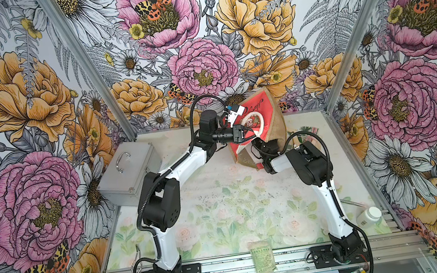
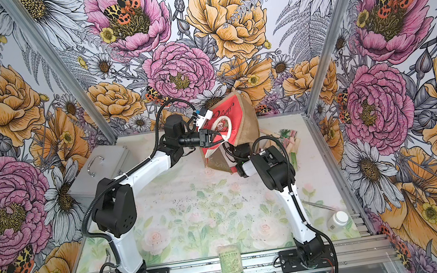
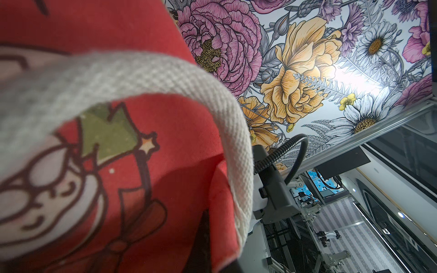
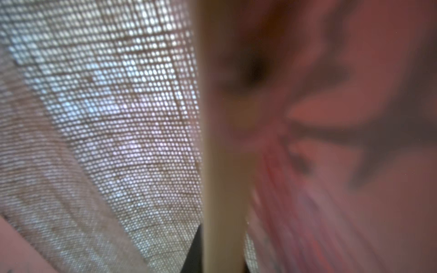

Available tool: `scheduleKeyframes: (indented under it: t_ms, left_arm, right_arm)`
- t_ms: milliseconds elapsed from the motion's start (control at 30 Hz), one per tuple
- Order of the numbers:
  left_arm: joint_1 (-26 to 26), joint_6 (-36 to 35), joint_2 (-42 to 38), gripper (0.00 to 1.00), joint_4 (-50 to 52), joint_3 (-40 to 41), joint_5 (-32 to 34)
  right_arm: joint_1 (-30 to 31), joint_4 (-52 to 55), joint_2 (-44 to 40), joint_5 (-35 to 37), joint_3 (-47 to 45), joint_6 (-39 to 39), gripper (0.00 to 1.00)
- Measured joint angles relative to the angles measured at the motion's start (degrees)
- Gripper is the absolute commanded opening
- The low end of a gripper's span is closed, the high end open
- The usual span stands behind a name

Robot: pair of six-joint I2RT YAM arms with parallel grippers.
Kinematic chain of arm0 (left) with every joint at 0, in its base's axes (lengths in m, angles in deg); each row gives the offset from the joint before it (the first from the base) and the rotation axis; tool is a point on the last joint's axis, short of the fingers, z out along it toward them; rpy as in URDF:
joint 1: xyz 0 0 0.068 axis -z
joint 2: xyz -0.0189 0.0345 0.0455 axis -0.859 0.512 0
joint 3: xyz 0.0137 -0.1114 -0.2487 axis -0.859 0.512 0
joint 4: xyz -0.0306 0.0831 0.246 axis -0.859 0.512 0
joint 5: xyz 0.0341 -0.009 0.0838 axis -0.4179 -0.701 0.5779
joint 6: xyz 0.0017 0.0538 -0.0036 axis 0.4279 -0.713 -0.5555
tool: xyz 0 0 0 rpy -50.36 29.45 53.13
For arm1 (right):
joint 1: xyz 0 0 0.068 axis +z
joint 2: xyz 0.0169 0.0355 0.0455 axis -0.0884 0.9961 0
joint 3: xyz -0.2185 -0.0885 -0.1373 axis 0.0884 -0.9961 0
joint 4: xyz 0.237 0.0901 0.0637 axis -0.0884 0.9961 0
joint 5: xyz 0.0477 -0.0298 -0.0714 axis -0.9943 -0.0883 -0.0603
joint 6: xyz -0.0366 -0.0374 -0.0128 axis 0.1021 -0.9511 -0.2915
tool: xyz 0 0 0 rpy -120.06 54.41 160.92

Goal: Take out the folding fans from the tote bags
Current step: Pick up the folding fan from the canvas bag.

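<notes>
The tote bag (image 1: 271,120) (image 2: 246,119) hangs tilted above the back of the table, red printed front toward me, burlap side to the right. My left gripper (image 1: 242,135) (image 2: 210,139) is shut on its red front panel (image 3: 142,71) beside the white handle (image 3: 234,146). My right gripper (image 4: 221,256) reaches up into the bag's mouth, so both top views hide its fingers. Inside, against the burlap wall (image 4: 94,99), it is shut on a pale wooden folding fan (image 4: 222,141) with blurred pink threads beside it. Several more folding fans (image 2: 290,140) lie on the table at the back right.
A grey metal case (image 1: 127,169) stands at the back left. A green printed packet (image 1: 262,257) lies at the table's front edge. A white bottle (image 1: 368,216) lies at the front right, near the cell's wall.
</notes>
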Motion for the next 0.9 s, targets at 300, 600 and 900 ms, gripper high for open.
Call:
scheduleKeyframes:
  t_ms: [300, 600, 900]
  left_arm:
    - [-4.3, 6.6, 2.8, 0.00, -1.5, -7.8, 3.1]
    - [-7.6, 10.4, 7.5, 0.00, -1.7, -10.0, 9.0]
    - [-8.5, 8.0, 8.3, 0.00, 3.8, -10.0, 13.5]
  right_arm:
    - [1.3, -0.9, 1.2, -12.4, 5.0, -3.7, 0.00]
    - [4.8, -0.9, 1.2, -25.4, 2.9, -6.9, 0.00]
    - [6.8, -0.7, -2.8, -33.0, -10.7, -14.3, 0.00]
